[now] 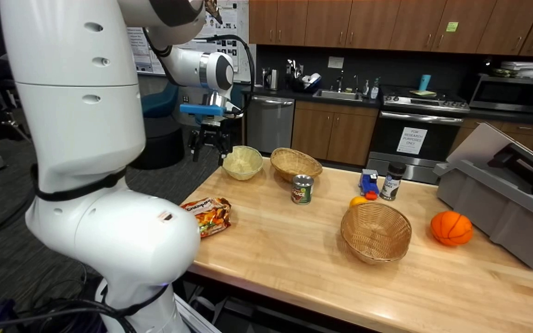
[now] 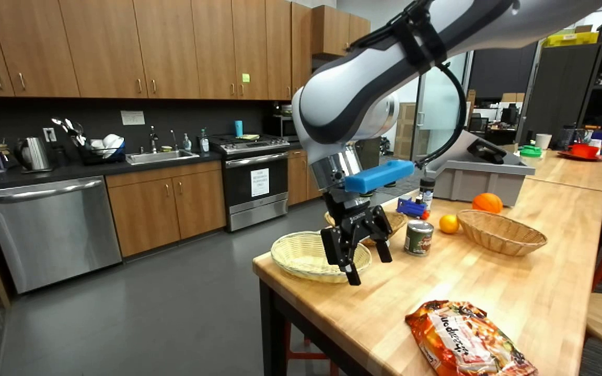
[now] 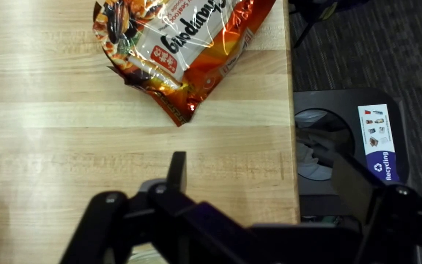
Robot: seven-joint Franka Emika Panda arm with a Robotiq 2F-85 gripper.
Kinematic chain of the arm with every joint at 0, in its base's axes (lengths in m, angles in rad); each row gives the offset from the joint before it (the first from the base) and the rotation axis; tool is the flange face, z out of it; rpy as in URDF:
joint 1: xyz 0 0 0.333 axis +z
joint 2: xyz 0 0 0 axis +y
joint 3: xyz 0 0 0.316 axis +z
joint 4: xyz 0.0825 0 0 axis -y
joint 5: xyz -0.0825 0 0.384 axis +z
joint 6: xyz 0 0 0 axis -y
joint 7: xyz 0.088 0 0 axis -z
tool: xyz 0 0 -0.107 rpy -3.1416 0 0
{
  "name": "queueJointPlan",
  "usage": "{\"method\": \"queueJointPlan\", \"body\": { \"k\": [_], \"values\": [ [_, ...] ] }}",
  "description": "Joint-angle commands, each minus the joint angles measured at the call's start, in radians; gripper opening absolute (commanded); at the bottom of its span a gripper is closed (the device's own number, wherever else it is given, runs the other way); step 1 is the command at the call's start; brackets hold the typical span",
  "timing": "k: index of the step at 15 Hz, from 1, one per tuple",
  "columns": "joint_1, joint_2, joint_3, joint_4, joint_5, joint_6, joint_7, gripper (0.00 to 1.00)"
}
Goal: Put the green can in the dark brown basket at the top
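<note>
By the table [image 1: 271,240] edge, near the pale basket [image 1: 242,163], we had the gripper [image 2: 369,268] with jaws spread wide; we saw the green can [image 1: 301,192] upright on the table, just beside the brown basket [image 1: 295,162]; a second brown basket [image 1: 376,231] sat farther along.

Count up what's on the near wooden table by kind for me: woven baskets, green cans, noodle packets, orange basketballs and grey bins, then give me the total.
Woven baskets: 3
Green cans: 1
Noodle packets: 1
Orange basketballs: 1
Grey bins: 1
Total: 7
</note>
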Motion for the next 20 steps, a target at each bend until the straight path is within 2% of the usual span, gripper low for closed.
{"method": "queueJointPlan", "body": {
  "k": [1,5,7,8,9,15,20],
  "values": [
    [0.006,0.0,-0.006,0.002,0.0,-0.001,0.0,1.0],
    [0.01,-0.009,-0.004,-0.016,-0.026,0.024,-0.009,1.0],
    [0.012,-0.02,-0.006,-0.029,-0.062,0.063,0.029,1.0],
    [-0.007,-0.144,-0.02,-0.029,-0.056,-0.012,0.02,1.0],
    [-0.01,-0.168,-0.022,-0.043,-0.057,-0.001,0.026,1.0],
    [0.002,-0.335,-0.003,-0.157,0.062,0.024,0.028,1.0],
    [0.041,-0.407,0.04,-0.281,0.174,0.019,0.008,1.0]
  ]
}}
